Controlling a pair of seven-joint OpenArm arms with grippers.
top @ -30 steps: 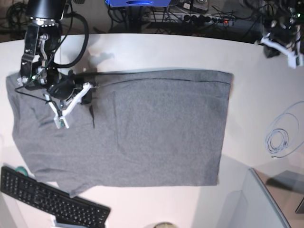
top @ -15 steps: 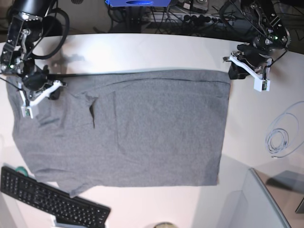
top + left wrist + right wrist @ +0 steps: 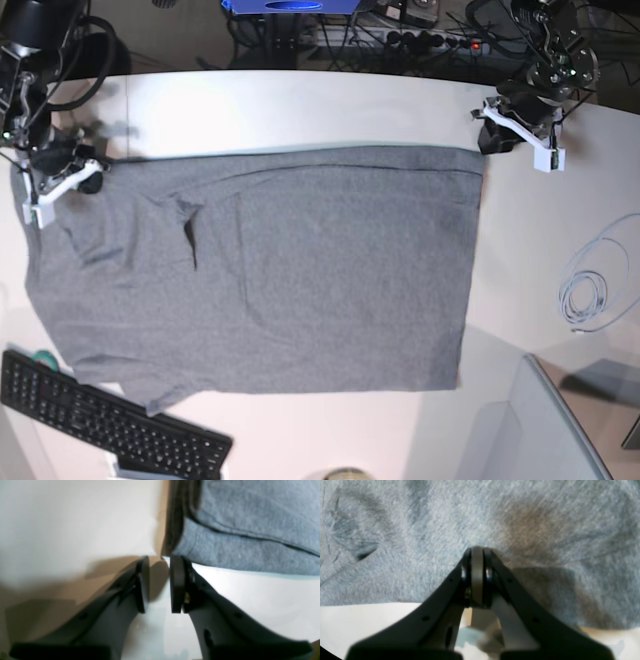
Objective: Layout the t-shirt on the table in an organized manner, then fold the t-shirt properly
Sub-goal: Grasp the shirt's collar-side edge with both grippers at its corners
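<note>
The t-shirt (image 3: 300, 270), heather grey, lies spread flat across the table (image 3: 300, 105), its long straight edge running along the far side and its near edge falling close to the black keyboard (image 3: 100, 420) at the lower left of the base view. A small dark fold or crease shows in the cloth toward its left third (just right of a raised pucker). The white tabletop is bare beyond the shirt's right edge, where a coil of pale cable (image 3: 590, 290) rests well apart from the fabric.

The left gripper (image 3: 515, 135) stands at the shirt's far right corner in the base view. Seen from the left wrist, its fingers (image 3: 140, 585) are parted by a narrow gap with only tabletop between them; the cloth's corner (image 3: 237, 542) lies just beyond the fingertips, and nothing is held.

The right gripper (image 3: 62, 185) sits at the shirt's far left edge in the base view. From the right wrist, the right gripper (image 3: 477, 552) has its two fingers pressed together with no gap, their tips lying over the grey knit (whether any cloth is pinched between them cannot be told); its shadow falls on the fabric to one side.
</note>
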